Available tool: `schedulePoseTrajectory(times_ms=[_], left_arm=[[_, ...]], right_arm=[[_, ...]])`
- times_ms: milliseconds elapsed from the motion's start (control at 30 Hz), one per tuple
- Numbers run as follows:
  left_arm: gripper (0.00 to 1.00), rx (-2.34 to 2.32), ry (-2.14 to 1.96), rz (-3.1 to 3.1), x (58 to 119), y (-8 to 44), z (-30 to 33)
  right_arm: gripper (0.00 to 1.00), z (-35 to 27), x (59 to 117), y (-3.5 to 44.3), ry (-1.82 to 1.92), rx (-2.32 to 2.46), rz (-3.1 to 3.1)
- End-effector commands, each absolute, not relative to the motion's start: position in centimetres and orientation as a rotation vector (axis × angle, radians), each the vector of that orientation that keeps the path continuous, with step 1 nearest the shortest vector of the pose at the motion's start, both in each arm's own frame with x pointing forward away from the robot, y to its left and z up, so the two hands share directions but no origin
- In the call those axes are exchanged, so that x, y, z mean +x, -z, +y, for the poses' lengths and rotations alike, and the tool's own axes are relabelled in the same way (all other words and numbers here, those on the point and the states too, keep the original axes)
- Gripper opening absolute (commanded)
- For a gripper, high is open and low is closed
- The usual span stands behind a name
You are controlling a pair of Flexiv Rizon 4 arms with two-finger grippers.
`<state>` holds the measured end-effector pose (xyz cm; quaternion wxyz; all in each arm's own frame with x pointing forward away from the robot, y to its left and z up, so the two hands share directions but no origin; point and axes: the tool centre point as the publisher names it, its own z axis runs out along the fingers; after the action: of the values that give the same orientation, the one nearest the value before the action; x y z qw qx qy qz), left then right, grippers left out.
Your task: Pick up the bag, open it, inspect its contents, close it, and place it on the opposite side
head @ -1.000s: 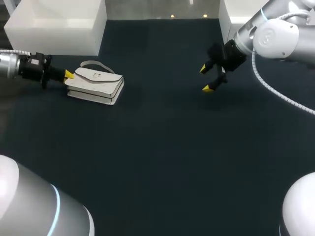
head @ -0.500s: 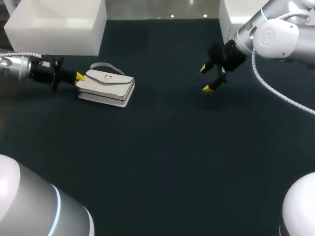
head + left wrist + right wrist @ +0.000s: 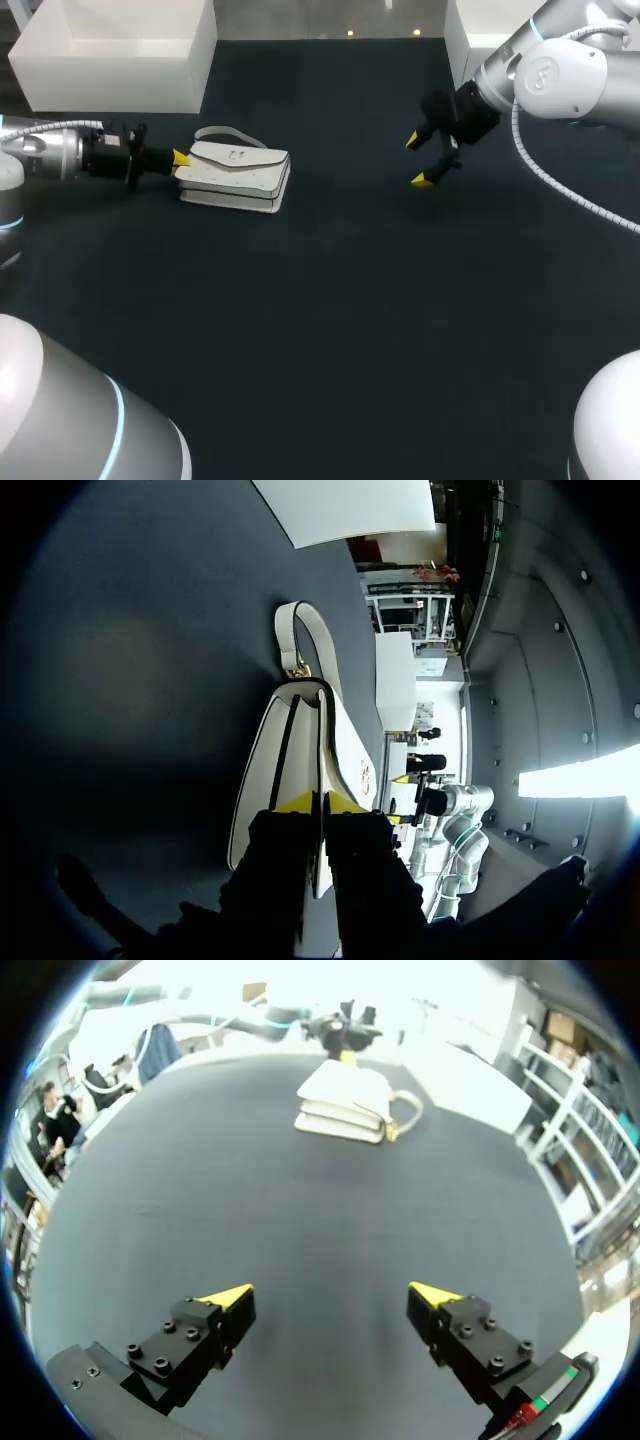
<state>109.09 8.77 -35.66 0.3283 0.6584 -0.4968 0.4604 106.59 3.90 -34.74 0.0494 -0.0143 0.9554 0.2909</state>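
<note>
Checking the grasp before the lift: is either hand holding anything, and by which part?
The left hand pinches the white handbag by the flap edge at its short end nearest that arm; the right hand is open and empty.

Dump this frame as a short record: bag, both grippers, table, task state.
bag: white, flap closed, lying flat on the table's left side, handle toward the far edge
left gripper: shut on the bag's end panel, at the end nearest the left arm
right gripper: open, empty, over the table's right side, well apart from the bag
table: dark cloth surface
task state: bag not yet opened
</note>
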Motion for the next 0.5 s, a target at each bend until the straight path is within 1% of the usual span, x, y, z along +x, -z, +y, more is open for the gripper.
schedulePoseTrajectory(times_ms=[33,500], left_arm=[[0.00,1.904,-1.443,-1.180,109.0,35.9,6.6],[0.00,1.900,-1.449,-1.171,108.5,36.2,1.8]], right_arm=[[1.00,3.8,106.7,34.8,-0.890,-0.047,2.912],[1.00,3.8,106.7,34.8,-0.890,-0.047,2.912]])
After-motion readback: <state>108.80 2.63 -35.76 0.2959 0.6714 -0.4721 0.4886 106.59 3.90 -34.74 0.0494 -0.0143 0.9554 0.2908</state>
